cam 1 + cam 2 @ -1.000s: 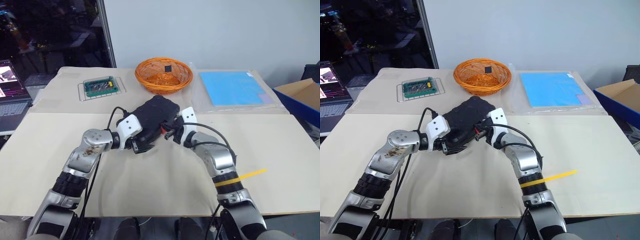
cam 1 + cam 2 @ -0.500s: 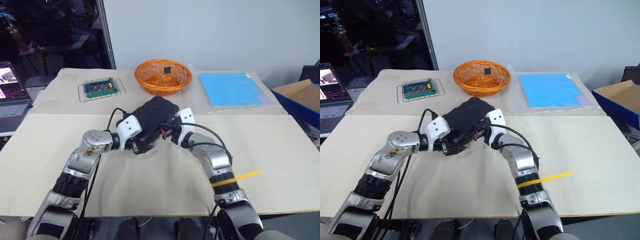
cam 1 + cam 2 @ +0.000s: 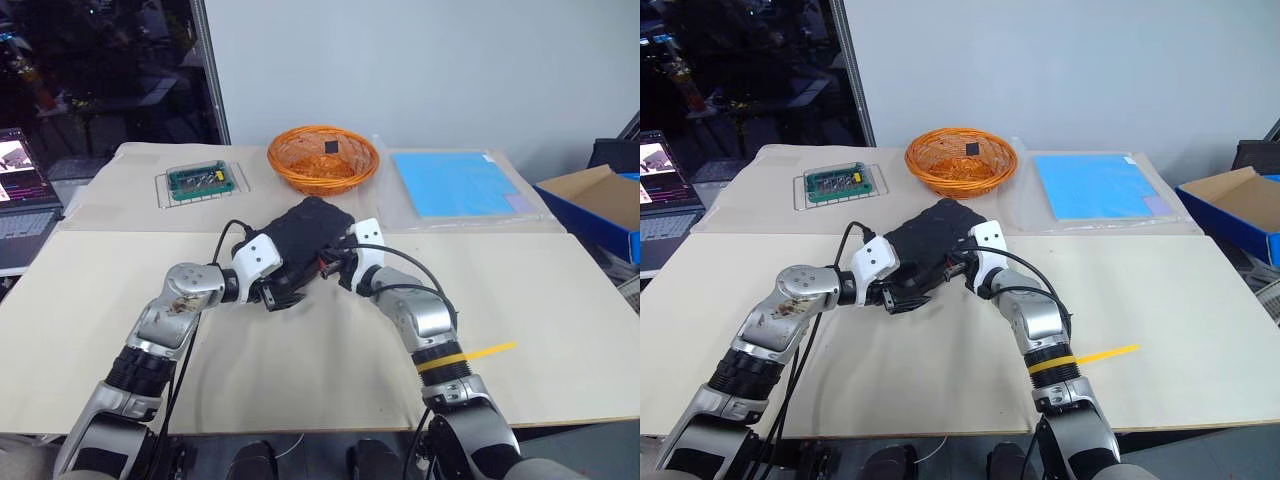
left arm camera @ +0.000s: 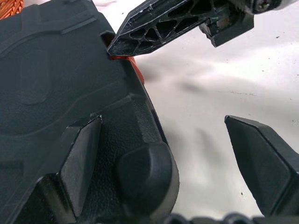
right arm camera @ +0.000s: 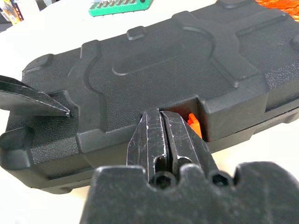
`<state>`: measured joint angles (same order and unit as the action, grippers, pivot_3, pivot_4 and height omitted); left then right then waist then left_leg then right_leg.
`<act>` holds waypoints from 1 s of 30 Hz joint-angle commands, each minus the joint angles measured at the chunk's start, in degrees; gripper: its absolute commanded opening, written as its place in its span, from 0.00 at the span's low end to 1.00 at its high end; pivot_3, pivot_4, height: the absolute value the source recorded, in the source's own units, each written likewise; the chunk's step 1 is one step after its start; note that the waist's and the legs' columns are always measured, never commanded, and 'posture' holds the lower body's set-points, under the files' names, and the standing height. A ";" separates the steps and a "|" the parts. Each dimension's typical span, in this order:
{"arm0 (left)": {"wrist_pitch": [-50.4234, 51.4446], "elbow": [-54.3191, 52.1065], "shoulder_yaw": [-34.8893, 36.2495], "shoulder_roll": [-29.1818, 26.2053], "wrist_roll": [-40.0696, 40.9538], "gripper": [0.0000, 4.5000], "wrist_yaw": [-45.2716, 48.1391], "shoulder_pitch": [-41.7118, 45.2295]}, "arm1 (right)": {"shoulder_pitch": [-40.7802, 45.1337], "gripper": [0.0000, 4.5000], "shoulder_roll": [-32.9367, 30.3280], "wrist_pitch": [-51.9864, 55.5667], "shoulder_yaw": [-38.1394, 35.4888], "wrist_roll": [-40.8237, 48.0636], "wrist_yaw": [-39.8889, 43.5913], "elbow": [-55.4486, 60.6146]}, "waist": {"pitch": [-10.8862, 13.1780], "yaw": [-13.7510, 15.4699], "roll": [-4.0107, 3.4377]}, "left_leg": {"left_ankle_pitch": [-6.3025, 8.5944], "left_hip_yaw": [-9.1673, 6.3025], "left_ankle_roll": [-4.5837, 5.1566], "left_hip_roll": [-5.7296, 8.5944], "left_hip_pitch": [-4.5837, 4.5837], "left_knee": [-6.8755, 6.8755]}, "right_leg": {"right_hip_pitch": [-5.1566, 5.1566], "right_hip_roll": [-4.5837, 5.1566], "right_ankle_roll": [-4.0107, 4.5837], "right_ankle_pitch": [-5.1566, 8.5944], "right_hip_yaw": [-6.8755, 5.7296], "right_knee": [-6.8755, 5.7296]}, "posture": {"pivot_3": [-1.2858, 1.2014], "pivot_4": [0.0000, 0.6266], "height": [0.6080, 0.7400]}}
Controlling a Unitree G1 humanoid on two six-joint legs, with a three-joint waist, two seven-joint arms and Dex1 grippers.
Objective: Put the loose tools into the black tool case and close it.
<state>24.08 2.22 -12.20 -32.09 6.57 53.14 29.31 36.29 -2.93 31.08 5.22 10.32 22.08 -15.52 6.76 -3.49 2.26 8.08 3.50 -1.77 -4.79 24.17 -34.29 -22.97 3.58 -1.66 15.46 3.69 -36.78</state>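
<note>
I see the black tool case (image 3: 305,232) lying shut on the table (image 3: 540,300), just in front of the orange basket (image 3: 322,157). My left gripper (image 4: 163,158) stands wide open around the case's near corner, holding nothing. My right gripper (image 5: 164,135) has its fingers pressed together, tips at the orange latch (image 5: 194,125).

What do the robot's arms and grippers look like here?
Both arms are silver-grey metal with black ribbed forearm sections. Each wrist carries a white housing, and a black cable loops from each. The right arm wears a yellow band; the left arm's elbow shell looks scuffed. The left gripper and the right gripper have black wedge-shaped fingers; the right gripper's show ribbed lattice sides.
</note>
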 commanded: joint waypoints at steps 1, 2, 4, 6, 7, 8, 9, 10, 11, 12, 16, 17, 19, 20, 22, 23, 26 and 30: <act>2.55 2.36 -2.83 0.17 -1.08 1.00 0.98 -2.00 | -2.01 0.01 -1.26 5.50 0.55 -1.80 -1.55 -6.18 | -0.05 0.00 -0.01 | 0.00 0.00 -0.01 0.00 -0.01 0.01 | 0.00 0.02 0.01 -0.01 0.00 0.01 | 0.52 0.24 1.00; 2.54 2.40 -2.83 0.20 -1.08 1.00 0.96 -1.98 | -1.92 0.01 -1.30 5.72 0.62 -1.79 -1.47 -6.28 | -0.06 0.00 -0.02 | 0.01 0.00 -0.01 0.00 -0.02 0.03 | 0.00 0.05 0.02 -0.01 0.00 0.01 | 0.52 0.24 1.00; 2.58 2.41 -2.80 0.27 -1.04 1.00 0.91 -1.93 | -1.72 0.01 -1.23 5.68 0.42 -1.67 -1.54 -6.69 | -0.10 -0.02 -0.03 | 0.01 -0.01 -0.02 0.01 -0.04 0.05 | -0.01 0.10 0.03 -0.02 -0.01 0.03 | 0.52 0.24 1.00; 2.58 2.45 -2.79 0.33 -1.05 1.00 0.88 -1.88 | -1.47 0.01 -1.15 5.13 0.15 -1.54 -1.53 -7.17 | -0.14 -0.06 -0.03 | 0.01 -0.03 -0.02 0.03 -0.11 0.12 | -0.01 0.28 0.03 -0.01 -0.07 0.04 | 0.52 0.24 1.00; 2.56 2.51 -2.79 0.38 -1.07 1.00 0.87 -1.83 | -1.23 0.01 -1.08 4.53 -0.04 -1.41 -1.37 -7.49 | -0.15 -0.06 -0.02 | 0.01 -0.03 -0.02 0.05 -0.14 0.19 | -0.01 0.40 0.03 -0.01 -0.10 0.04 | 0.52 0.24 1.00; 2.54 2.55 -2.80 0.42 -1.08 1.00 0.86 -1.78 | -0.91 0.01 -0.89 4.00 -0.37 -1.11 -1.19 -7.83 | -0.15 -0.05 -0.01 | 0.01 -0.03 -0.02 0.09 -0.19 0.28 | -0.01 0.50 0.02 -0.01 -0.12 0.05 | 0.52 0.24 1.00; 2.54 2.56 -2.81 0.45 -1.08 1.00 0.86 -1.73 | -0.62 0.01 -0.77 3.17 -0.55 -0.99 -1.00 -8.15 | -0.15 -0.05 -0.01 | 0.01 -0.03 -0.02 0.18 -0.24 0.39 | -0.01 0.64 0.02 -0.01 -0.14 0.06 | 0.52 0.24 1.00; 2.52 2.62 -2.80 0.47 -1.07 1.00 0.86 -1.67 | -0.28 0.01 -0.55 1.78 -0.78 -0.78 -0.55 -8.48 | -0.15 -0.05 -0.01 | 0.01 -0.03 -0.02 0.22 -0.27 0.41 | 0.00 0.69 0.01 -0.01 -0.15 0.06 | 0.52 0.24 1.00; 2.47 2.71 -2.80 0.49 -1.08 1.00 0.86 -1.61 | 0.01 0.01 -0.37 1.07 -1.01 -0.60 -0.27 -8.77 | -0.15 -0.06 -0.01 | 0.01 -0.03 -0.02 0.29 -0.35 0.41 | 0.04 0.74 0.01 -0.01 -0.15 0.07 | 0.52 0.24 1.00; 2.43 2.78 -2.81 0.48 -1.10 1.00 0.86 -1.56 | 0.21 0.01 -0.42 0.13 -0.86 -0.82 0.04 -9.08 | -0.15 -0.09 -0.01 | 0.01 -0.04 -0.02 0.33 -0.37 0.41 | 0.06 0.75 0.00 0.00 -0.15 0.09 | 0.52 0.24 1.00; 2.29 2.90 -2.82 0.49 -1.12 1.00 0.87 -1.42 | 0.64 0.01 -0.36 -4.96 -0.42 -1.18 2.01 -10.10 | -0.13 -0.25 -0.04 | 0.01 -0.12 -0.02 0.38 -0.38 0.41 | 0.08 0.78 0.00 0.00 -0.16 0.17 | 0.52 0.24 1.00; 2.23 2.90 -2.80 0.50 -1.10 1.00 0.87 -1.43 | 0.46 0.01 -0.41 -6.80 -0.04 -1.25 2.99 -9.74 | -0.13 -0.28 -0.05 | 0.02 -0.13 -0.02 0.38 -0.38 0.41 | 0.07 0.79 0.00 0.00 -0.16 0.20 | 0.52 0.24 1.00; 2.12 2.92 -2.74 0.55 -1.04 1.00 0.84 -1.44 | 0.24 0.01 -0.21 -8.56 -0.19 -0.75 4.07 -8.98 | -0.11 -0.31 -0.06 | 0.02 -0.14 -0.02 0.39 -0.37 0.42 | 0.07 0.79 0.00 0.00 -0.16 0.22 | 0.52 0.24 1.00; 1.91 2.88 -2.67 0.57 -1.02 1.00 0.79 -1.52 | 0.13 0.01 -0.24 -10.10 -0.32 -0.79 4.29 -8.29 | -0.10 -0.31 -0.08 | 0.02 -0.14 -0.02 0.39 -0.37 0.43 | 0.07 0.79 0.00 0.00 -0.16 0.24 | 0.52 0.24 1.00; 1.50 2.76 -2.43 0.73 -0.90 1.00 0.60 -1.65 | -0.22 0.01 -0.03 -12.60 -0.98 -0.18 4.82 -6.70 | -0.04 -0.30 -0.11 | 0.02 -0.14 -0.02 0.39 -0.35 0.43 | 0.06 0.79 -0.01 0.00 -0.16 0.26 | 0.52 0.24 1.00; 0.32 2.41 -1.82 0.95 -0.54 1.00 0.41 -1.91 | -0.68 0.07 -0.11 -14.41 -1.39 -0.43 3.97 -4.58 | 0.04 -0.29 -0.14 | 0.02 -0.13 -0.02 0.39 -0.33 0.44 | 0.04 0.79 -0.01 -0.01 -0.16 0.27 | 0.52 0.24 1.00; -1.41 0.00 2.96 3.45 3.79 1.00 -0.87 -2.96 | -3.87 0.26 -0.15 -16.39 -2.06 2.79 6.22 6.41 | 0.23 -0.04 -0.21 | 0.01 -0.06 -0.01 0.41 0.02 0.48 | -0.21 0.78 -0.07 -0.04 -0.17 0.29 | 0.52 0.24 1.00; 1.65 -4.70 9.47 5.27 12.94 1.00 1.23 -4.67 | -8.87 0.56 -3.31 -12.88 -2.27 5.07 7.46 21.69 | 0.63 1.04 -0.26 | -0.32 0.21 0.52 0.52 1.13 0.36 | -0.88 0.74 -0.44 -0.32 -0.21 0.10 | 0.52 0.24 1.00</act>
<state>22.80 -0.68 -5.04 -26.53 15.62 52.92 25.73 27.79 -4.55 17.30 3.90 13.11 28.72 -2.36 7.39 -2.45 1.99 7.69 3.69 -1.16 -4.25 25.77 -33.97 -24.23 4.26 -2.14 15.14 3.49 -36.72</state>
